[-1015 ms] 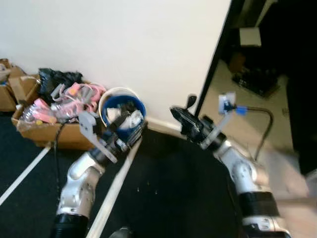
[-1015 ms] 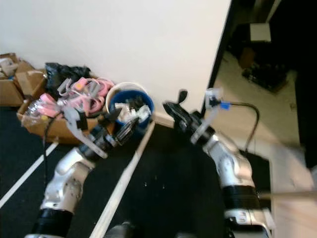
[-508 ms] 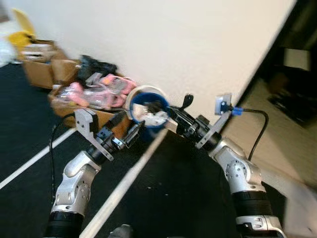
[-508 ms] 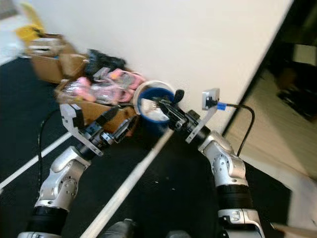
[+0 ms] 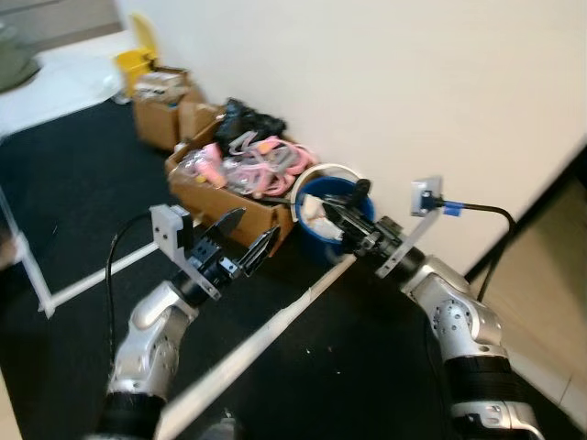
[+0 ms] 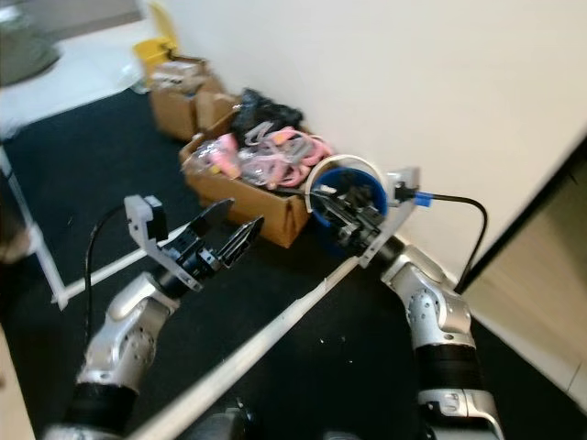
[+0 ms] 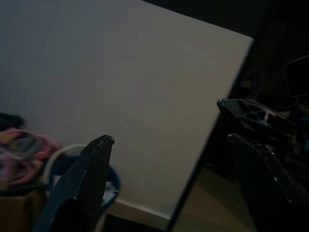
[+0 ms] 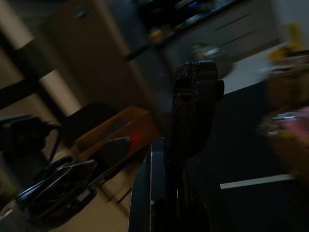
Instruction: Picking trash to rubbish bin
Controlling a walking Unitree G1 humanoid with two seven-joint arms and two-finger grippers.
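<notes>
A blue rubbish bin (image 5: 316,174) with a white rim stands against the white wall, with pale crumpled trash (image 5: 315,213) inside it. My right gripper (image 5: 341,203) is in the air short of the bin. In the right wrist view its fingers (image 8: 194,87) lie close together with nothing between them. My left gripper (image 5: 258,223) hangs open and empty in front of the cardboard box, to the left of the bin. The bin's rim (image 7: 67,151) appears dimly past the left fingers.
A cardboard box (image 5: 240,197) full of pink items stands left of the bin, with a black bag (image 5: 248,121) and more boxes (image 5: 160,115) behind it. White tape lines (image 5: 275,321) cross the black floor. A cable (image 5: 477,209) runs from my right wrist.
The whole picture has swung, bringing more floor and boxes into view. Relative to the bin, my right gripper came from its right side to in front of it in the head views. The left gripper stays open.
</notes>
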